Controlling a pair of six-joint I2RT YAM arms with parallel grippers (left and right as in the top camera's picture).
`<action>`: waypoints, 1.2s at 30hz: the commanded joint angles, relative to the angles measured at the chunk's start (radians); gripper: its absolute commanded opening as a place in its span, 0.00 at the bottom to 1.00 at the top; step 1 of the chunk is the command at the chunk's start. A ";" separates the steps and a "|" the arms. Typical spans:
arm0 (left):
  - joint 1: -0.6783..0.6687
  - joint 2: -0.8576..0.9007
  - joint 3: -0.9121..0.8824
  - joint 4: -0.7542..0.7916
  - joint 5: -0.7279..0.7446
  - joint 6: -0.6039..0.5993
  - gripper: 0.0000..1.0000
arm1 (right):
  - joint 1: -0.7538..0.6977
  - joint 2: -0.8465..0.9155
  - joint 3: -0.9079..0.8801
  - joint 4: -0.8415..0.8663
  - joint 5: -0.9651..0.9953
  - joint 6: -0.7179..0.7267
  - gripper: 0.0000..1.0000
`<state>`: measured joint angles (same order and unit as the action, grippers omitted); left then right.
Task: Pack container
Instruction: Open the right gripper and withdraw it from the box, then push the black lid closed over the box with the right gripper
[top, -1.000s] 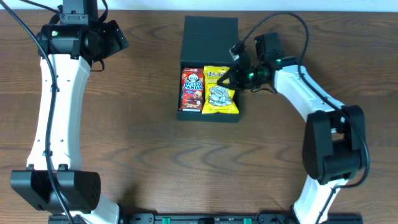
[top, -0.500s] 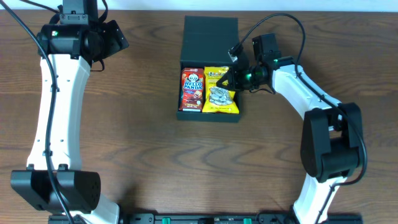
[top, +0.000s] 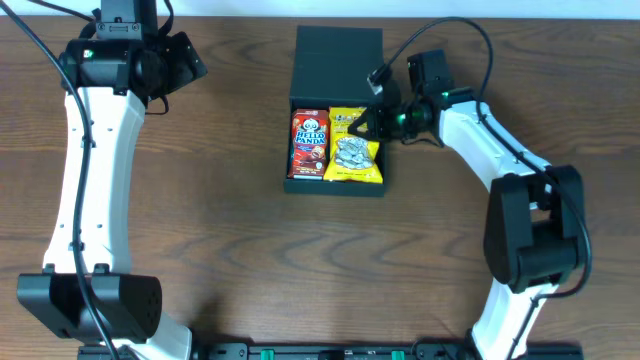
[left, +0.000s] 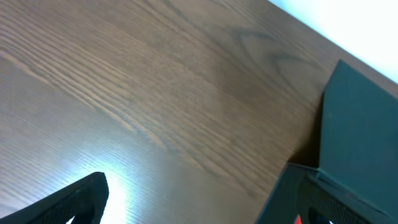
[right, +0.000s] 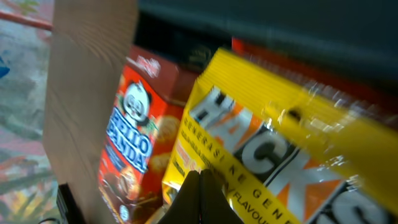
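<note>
Container (top: 336, 189) sits at table (top: 220, 230) centre-far, lid (top: 339, 62) open and lying flat on the far side. Inside, a red Hello Panda box (top: 309, 143) lies on the left and a yellow packet (top: 354, 158) on the right, touching side by side. Right gripper (top: 363, 127) has its fingers pressed together, tips down at the yellow packet's far end; can't tell if they touch it. Left gripper (top: 183, 60) is spread wide, well apart from the container at far left, holding nothing.

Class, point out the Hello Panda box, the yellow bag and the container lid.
Hello Panda box (top: 309, 143), overhead view, printed front.
yellow bag (top: 352, 158), overhead view, silver picture at its middle.
container lid (top: 338, 62), overhead view, flat middle.
</note>
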<state>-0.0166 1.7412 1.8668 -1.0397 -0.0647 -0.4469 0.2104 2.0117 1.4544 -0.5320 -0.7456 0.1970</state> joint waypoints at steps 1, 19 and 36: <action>0.003 0.006 0.003 0.013 0.017 -0.033 0.94 | -0.031 -0.100 0.043 0.029 -0.021 -0.011 0.02; -0.006 0.255 0.000 0.227 0.219 -0.121 0.06 | -0.202 -0.109 0.040 0.065 0.170 0.045 0.02; -0.074 0.498 0.001 0.402 0.536 -0.145 0.06 | -0.208 0.134 0.040 0.200 0.119 0.245 0.01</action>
<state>-0.0650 2.2223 1.8668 -0.6426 0.4500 -0.5804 0.0093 2.1052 1.4902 -0.3363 -0.6117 0.3950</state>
